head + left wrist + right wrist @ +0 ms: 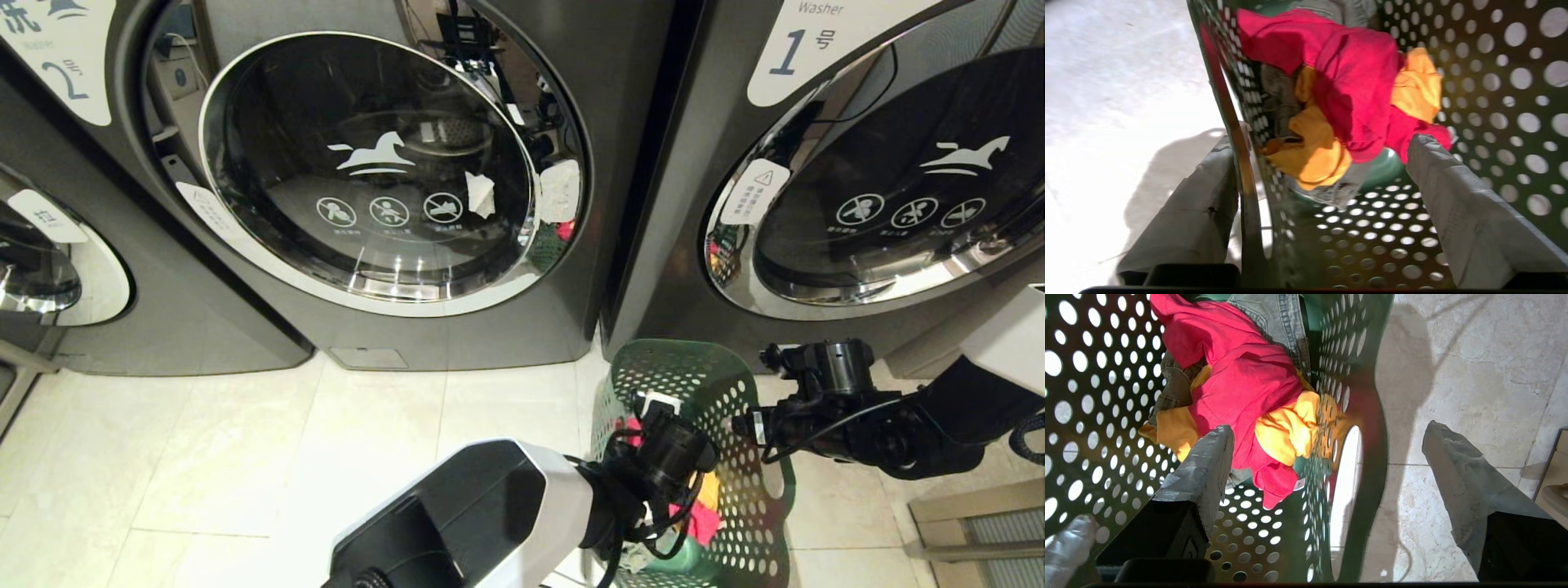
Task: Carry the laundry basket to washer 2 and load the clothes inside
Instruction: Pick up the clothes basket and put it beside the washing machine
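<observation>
The dark green laundry basket point(739, 498) stands on the floor tiles in front of the gap between two machines. Red, yellow and denim clothes point(1355, 81) lie heaped inside it. My left gripper point(653, 408) hangs open over the basket's left wall point(1249, 212), one finger outside it and one inside. On the opposite side my right gripper point(751, 425) is open too, straddling the wall by the oval handle cut-out point(1345, 490). Washer 2 point(367, 171) is ahead to the left of the basket, and its round glass door looks shut.
Washer 1 point(882, 188) stands right behind the basket. A third machine point(49, 261) shows at the far left. Pale floor tiles point(245, 457) spread before washer 2. A beige step or ledge point(980, 523) sits at the lower right.
</observation>
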Tool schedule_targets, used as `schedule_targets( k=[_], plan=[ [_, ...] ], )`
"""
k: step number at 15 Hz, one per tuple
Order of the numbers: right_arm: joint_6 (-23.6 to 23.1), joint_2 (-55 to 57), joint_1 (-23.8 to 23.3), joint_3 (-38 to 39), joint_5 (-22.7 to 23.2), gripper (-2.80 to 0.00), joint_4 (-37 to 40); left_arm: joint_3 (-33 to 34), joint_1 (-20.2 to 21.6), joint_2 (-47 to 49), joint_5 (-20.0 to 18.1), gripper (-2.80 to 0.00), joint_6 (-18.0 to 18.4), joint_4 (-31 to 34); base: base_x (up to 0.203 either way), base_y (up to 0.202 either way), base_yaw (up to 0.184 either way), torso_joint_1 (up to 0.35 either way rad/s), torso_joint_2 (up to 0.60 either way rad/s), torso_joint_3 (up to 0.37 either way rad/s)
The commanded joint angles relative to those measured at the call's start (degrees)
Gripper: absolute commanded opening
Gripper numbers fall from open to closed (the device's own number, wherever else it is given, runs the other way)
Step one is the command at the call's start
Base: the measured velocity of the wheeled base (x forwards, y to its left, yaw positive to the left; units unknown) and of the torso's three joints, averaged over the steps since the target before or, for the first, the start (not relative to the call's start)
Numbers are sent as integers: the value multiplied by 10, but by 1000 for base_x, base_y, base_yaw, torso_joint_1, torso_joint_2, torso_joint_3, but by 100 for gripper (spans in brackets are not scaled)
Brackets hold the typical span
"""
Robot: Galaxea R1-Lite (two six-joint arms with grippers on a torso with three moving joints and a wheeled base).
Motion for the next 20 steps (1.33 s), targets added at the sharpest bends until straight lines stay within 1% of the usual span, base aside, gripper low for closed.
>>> schedule_targets(
  k=[1, 6, 8, 10, 15, 17, 20],
  plan=[
    [1, -2, 1, 7, 0, 0, -2, 2, 1, -14, 22, 0, 4, 19, 0, 0, 0, 0, 0, 0],
    [-1, -17, 2, 23, 0, 0, -3, 3, 3, -24, 67, 0, 1, 97, 0, 0, 0, 0, 0, 0],
    [-12, -31, 3, 37, -1, 0, -2, 4, 3, -32, 85, 0, 0, 133, 0, 0, 0, 0, 0, 0],
    [-23, -53, 9, 57, 0, 0, -3, 10, 3, -46, 98, 0, -3, 144, 0, 0, 0, 0, 0, 0],
    [-27, -127, 28, 123, 1, 0, -3, 41, 5, -107, 102, 0, -17, 151, 0, 0, 0, 0, 0, 0],
    [-24, -158, 40, 154, 1, 0, -2, 64, 4, -147, 102, 0, -17, 158, 0, 0, 0, 0, 0, 0],
    [-18, -216, 55, 190, 2, 0, 3, 116, 2, -238, 101, 0, -22, 182, 0, 0, 0, 0, 0, 0]
  ],
)
